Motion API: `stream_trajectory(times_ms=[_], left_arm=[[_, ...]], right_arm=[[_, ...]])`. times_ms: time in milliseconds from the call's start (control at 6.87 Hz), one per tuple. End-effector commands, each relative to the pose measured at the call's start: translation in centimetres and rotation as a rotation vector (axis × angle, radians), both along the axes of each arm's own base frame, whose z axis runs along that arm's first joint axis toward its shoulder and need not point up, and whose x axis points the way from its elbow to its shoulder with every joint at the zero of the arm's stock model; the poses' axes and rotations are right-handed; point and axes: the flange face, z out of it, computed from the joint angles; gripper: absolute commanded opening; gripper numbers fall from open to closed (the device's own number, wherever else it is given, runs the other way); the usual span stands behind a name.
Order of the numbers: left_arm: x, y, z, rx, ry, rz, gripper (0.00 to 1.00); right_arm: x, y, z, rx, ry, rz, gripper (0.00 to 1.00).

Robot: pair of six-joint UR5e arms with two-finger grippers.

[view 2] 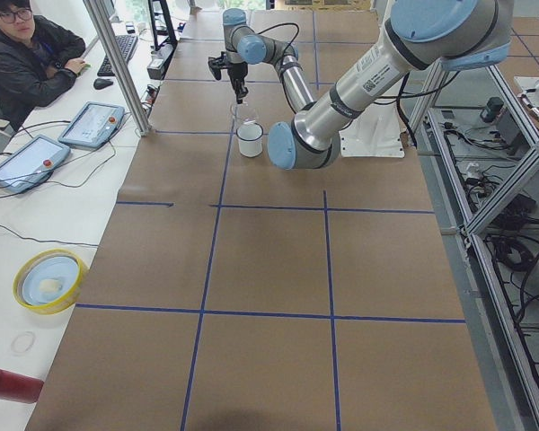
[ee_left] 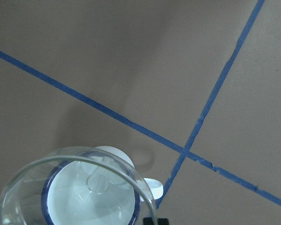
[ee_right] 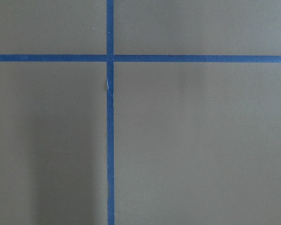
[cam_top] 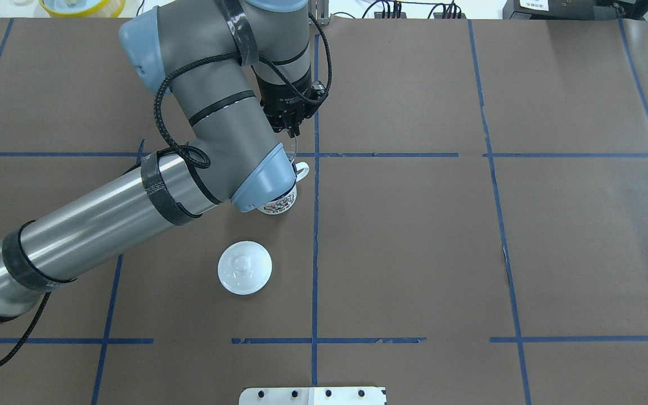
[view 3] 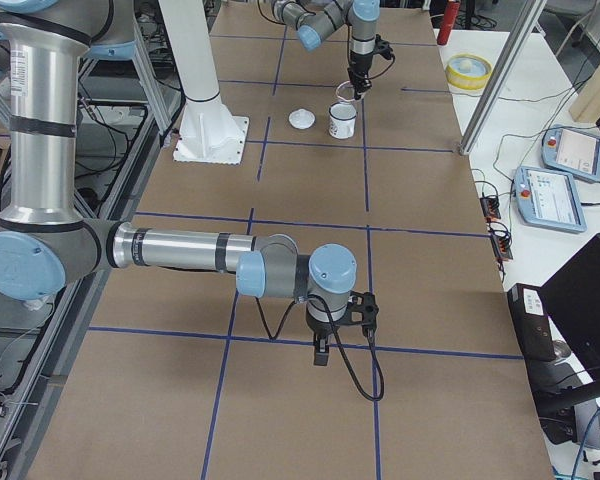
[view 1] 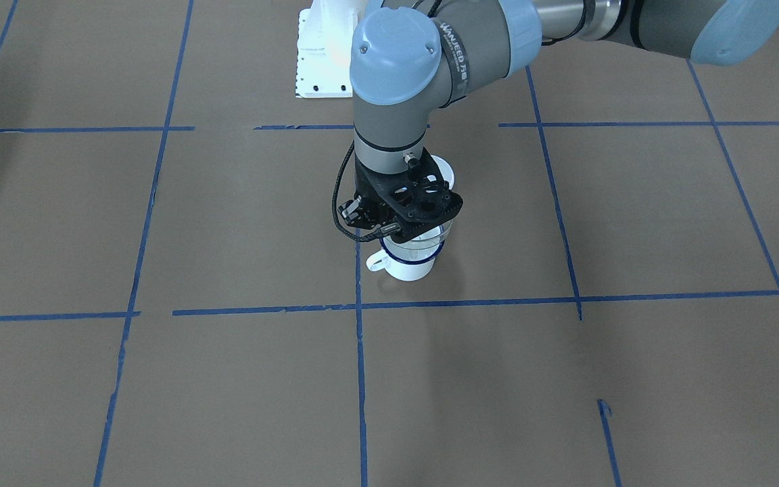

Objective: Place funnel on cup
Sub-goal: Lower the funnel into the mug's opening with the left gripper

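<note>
The cup (view 1: 408,265) is a white mug with a dark blue rim, standing on the brown table near a tape crossing. It also shows in the overhead view (cam_top: 282,203), half hidden under my left arm. My left gripper (cam_top: 292,131) is shut on the rim of the clear funnel (view 1: 428,238) and holds it upright over the cup's mouth. In the left wrist view the funnel (ee_left: 23,180) rings the cup's blue rim (ee_left: 46,206). I cannot tell whether the funnel rests on the cup. My right gripper (view 3: 321,351) hangs low over the table far away; it is open.
A round white lid with a knob (cam_top: 244,268) lies on the table beside the cup, toward the robot. The white base plate (cam_top: 313,395) is at the robot's edge. A yellow bowl (view 2: 49,280) and an operator (view 2: 27,54) are beyond the table's side.
</note>
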Motion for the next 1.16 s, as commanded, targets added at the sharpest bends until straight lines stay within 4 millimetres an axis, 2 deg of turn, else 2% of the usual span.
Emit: stream_trajectory(times_ms=[0,146,291,437,582,728,873,1019], left_arm=[[-0.6,0.6,-0.5,-0.011,0.0,0.007,0.0],[0.3,1.2,-0.1,-0.016,-0.003,0.022,0.0],[2.5,3.0,0.4,-0.029,-0.005,0.066,0.0],[3.4,3.8,1.9,-0.039,-0.018,0.083,0.0],[4.1,4.3,3.0,-0.046,-0.027,0.093,0.0],[4.1,4.3,3.0,-0.045,-0.027,0.092,0.0],[4.0,4.2,3.1,-0.047,-0.028,0.092,0.05],[3.8,4.0,3.1,-0.047,-0.028,0.087,0.47]], right_arm=[[0.0,0.0,0.0,0.0,0.0,0.0,1.0],[0.0,0.0,0.0,0.0,0.0,0.0,1.0],[0.0,0.0,0.0,0.0,0.0,0.0,1.0],[0.0,0.0,0.0,0.0,0.0,0.0,1.0],[0.0,0.0,0.0,0.0,0.0,0.0,1.0],[0.0,0.0,0.0,0.0,0.0,0.0,1.0],[0.0,0.0,0.0,0.0,0.0,0.0,1.0],[0.0,0.0,0.0,0.0,0.0,0.0,1.0]])
